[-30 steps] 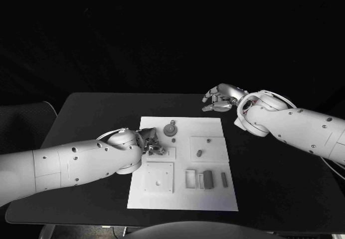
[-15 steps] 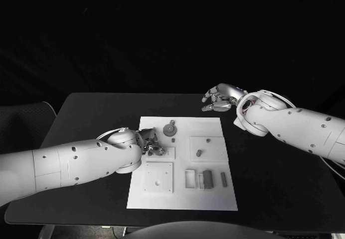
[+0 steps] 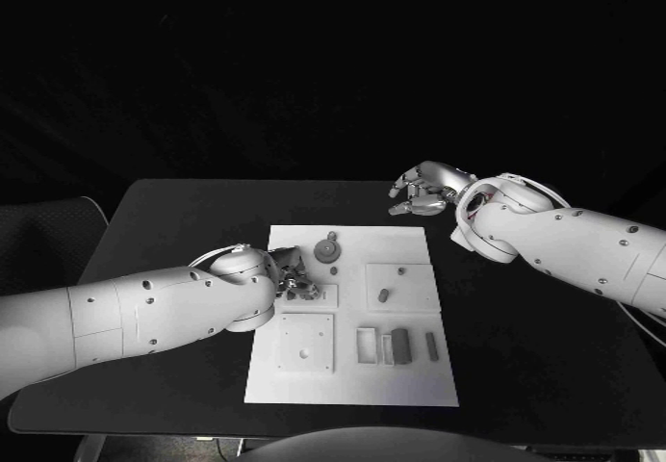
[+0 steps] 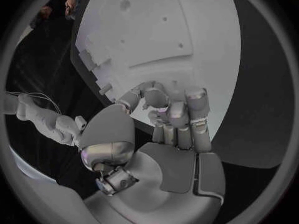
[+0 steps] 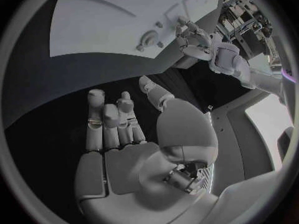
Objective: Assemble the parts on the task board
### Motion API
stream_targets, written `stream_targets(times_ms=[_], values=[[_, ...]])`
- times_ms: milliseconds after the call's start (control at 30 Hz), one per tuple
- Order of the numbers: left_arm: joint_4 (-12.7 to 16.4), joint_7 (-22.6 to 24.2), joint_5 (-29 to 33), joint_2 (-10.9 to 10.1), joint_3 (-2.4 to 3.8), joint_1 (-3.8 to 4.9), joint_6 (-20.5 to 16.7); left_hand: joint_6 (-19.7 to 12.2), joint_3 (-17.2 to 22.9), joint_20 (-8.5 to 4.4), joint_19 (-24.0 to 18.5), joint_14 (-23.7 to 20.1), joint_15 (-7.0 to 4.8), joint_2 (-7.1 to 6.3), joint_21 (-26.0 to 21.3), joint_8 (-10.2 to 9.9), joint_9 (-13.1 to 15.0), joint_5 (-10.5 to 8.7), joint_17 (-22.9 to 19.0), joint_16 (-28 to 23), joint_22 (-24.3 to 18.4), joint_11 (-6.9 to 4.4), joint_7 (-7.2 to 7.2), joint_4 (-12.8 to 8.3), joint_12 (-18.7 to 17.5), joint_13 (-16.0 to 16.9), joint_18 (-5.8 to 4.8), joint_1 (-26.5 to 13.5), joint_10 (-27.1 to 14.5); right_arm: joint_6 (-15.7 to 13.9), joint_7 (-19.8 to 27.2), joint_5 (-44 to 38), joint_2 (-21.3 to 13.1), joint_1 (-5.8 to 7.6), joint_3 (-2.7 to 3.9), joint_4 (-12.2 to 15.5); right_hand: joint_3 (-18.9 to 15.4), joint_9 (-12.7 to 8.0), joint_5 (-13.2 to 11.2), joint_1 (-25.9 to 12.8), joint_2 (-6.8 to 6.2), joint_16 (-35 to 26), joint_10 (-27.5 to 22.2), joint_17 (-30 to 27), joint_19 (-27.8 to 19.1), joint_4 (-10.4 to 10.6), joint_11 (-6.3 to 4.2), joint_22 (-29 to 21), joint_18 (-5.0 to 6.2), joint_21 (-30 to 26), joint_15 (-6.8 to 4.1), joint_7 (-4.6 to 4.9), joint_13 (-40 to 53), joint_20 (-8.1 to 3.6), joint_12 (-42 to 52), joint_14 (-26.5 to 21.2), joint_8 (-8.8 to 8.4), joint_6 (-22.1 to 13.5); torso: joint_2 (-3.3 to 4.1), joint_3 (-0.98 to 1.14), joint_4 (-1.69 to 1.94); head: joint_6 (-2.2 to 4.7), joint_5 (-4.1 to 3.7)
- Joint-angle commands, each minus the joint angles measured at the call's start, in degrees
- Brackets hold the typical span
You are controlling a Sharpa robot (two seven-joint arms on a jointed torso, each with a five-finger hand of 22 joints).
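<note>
Left robot hand [image 3: 288, 276] over the board's [image 3: 354, 385] left edge, fingers [image 4: 177, 115] curled down close together above the white surface; whether anything small is pinched there, cannot tell. Right robot hand [image 3: 424, 189] off the board, above the bare counter [image 3: 194, 207] just beyond the board's far right corner, fingers [image 5: 104, 119] loosely spread, grasping nothing.

White board flat in the middle of the black counter. Round grey part [image 3: 329, 251] with a short stem near the board's far edge, just beside the left robot hand. Small grey peg [image 3: 383, 295] lying on a raised square plate right of the board's centre, with a smaller dot [image 3: 401, 270] beyond it on the same plate. Square plate [image 3: 304, 344] with a central hole toward the board's near left. Dark cylinder lying beside open white trays near the board's middle-right, thin grey strip [image 3: 432, 347] just to its right.
</note>
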Motion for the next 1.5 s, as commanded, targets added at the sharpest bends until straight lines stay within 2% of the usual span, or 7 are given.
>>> stream_targets(times_ms=[33, 333, 567, 667, 900, 1033, 1500], values=[[-0.70, -0.32, -0.12, 0.23, -0.24, -0.25, 2.17, 7.05, 2.17, 0.05, 0.31, 0.96, -1.31, 2.01, 0.16, 0.37, 0.11, 0.11, -0.08, 0.14, 0.91, -0.45, -2.36, -1.44, 0.48, -0.02, 0.85, 2.48, -0.89, 0.85, -0.03, 0.04, -0.03, -0.03, 0.02, 0.11, 0.01, -0.07, 0.22, -0.60, 0.04, -0.27, -0.45, 0.09, 0.07, 0.48, 0.05, 0.50, 2.34, -0.28, -0.20, 0.44, -0.10, -0.37, 0.23, 0.08, -0.22, 0.12, -0.01, -0.01, -0.01, -0.03, -0.01], [-1.33, -0.05, 0.12, 0.68, -0.25, -0.25, 2.28, 6.91, 1.81, 0.11, 0.39, 0.92, -1.29, 0.47, 0.07, 0.75, 0.35, -0.32, -0.07, 0.16, 0.86, -0.45, -2.39, -0.03, 0.80, -0.03, 0.90, 1.55, -0.93, 0.84, -0.04, 0.04, -0.05, -0.03, 0.02, 0.10, -0.01, -0.08, 0.21, -0.66, 0.03, -0.27, -0.45, 0.10, 0.07, 0.53, 0.05, 0.50, 2.34, -0.27, -0.19, 0.45, -0.12, -0.36, 0.25, 0.08, -0.23, 0.11, 0.00, -0.01, -0.01, -0.08, -0.03], [-1.44, 0.08, 0.24, 0.74, -0.25, -0.25, 1.99, 6.60, 0.24, 0.12, 0.37, 0.87, -1.35, -1.17, -0.03, 1.09, 0.61, -2.14, -0.07, 0.15, 0.87, -0.48, -2.41, 1.83, 1.06, -0.11, 1.04, -0.50, -1.07, 0.84, -0.03, 0.04, -0.08, -0.03, 0.02, 0.11, -0.02, -0.09, 0.21, -0.69, 0.02, -0.27, -0.46, 0.10, 0.07, 0.55, 0.06, 0.51, 2.34, -0.28, -0.19, 0.45, -0.14, -0.36, 0.26, 0.08, -0.23, 0.10, 0.00, -0.01, -0.01, -0.05, -0.08], [-1.49, 0.13, 0.31, 0.80, -0.25, -0.25, 2.02, 6.41, -0.85, 0.06, 0.22, 0.80, -1.45, -1.57, -0.19, 1.30, 0.76, -4.82, -0.06, 0.13, 0.86, -0.56, -2.49, 2.73, 1.20, -0.24, 1.21, -1.39, -1.20, 0.83, -0.03, 0.04, -0.09, -0.03, 0.02, 0.11, -0.02, -0.09, 0.21, -0.71, 0.01, -0.27, -0.46, 0.10, 0.07, 0.57, 0.06, 0.51, 2.34, -0.28, -0.19, 0.45, -0.14, -0.36, 0.27, 0.08, -0.24, 0.09, 0.00, -0.01, 0.00, -0.05, -0.08], [-1.61, 0.10, 0.35, 0.81, -0.25, -0.25, 1.90, 6.30, -1.12, 0.04, 0.18, 0.77, -1.53, -2.24, -0.28, 1.44, 0.81, -7.10, -0.05, 0.13, 0.87, -0.63, -2.54, 3.94, 1.34, -0.38, 1.36, -1.86, -1.26, 0.81, -0.04, 0.04, -0.10, -0.03, 0.02, 0.12, -0.03, -0.10, 0.21, -0.74, -0.01, -0.28, -0.47, 0.10, 0.07, 0.60, 0.06, 0.50, 2.34, -0.28, -0.18, 0.45, -0.17, -0.36, 0.28, 0.08, -0.24, 0.07, -0.01, -0.01, 0.01, -0.06, -0.11], [-1.65, 0.13, 0.35, 0.82, -0.25, -0.25, 1.85, 6.19, -0.94, 0.04, 0.14, 0.73, -1.61, -3.47, -0.39, 1.56, 0.82, -12.76, -0.04, 0.12, 0.88, -0.69, -2.60, 5.78, 1.51, -0.59, 1.53, -1.98, -1.35, 0.84, -0.03, 0.04, -0.10, -0.03, 0.02, 0.12, -0.04, -0.10, 0.21, -0.76, -0.02, -0.28, -0.48, 0.10, 0.07, 0.62, 0.07, 0.50, 2.34, -0.28, -0.18, 0.46, -0.18, -0.36, 0.29, 0.08, -0.24, 0.07, 0.00, -0.02, 0.03, -0.08, -0.13], [-1.69, 0.47, 0.34, 0.81, -0.24, -0.26, 0.54, 6.16, -1.05, 0.05, 0.12, 0.74, -1.69, -4.44, -0.45, 1.70, 0.86, -14.85, -0.01, 0.15, 0.91, -0.74, -2.64, 8.18, 1.69, -0.74, 1.66, -2.73, -1.41, 0.83, 0.00, 0.04, -0.09, -0.03, 0.02, 0.10, -0.03, -0.12, 0.22, -0.77, -0.03, -0.28, -0.49, 0.10, 0.06, 0.65, 0.07, 0.51, 2.34, -0.29, -0.18, 0.46, -0.22, -0.36, 0.32, 0.08, -0.24, 0.06, -0.01, -0.02, 0.02, -0.02, -0.23]])
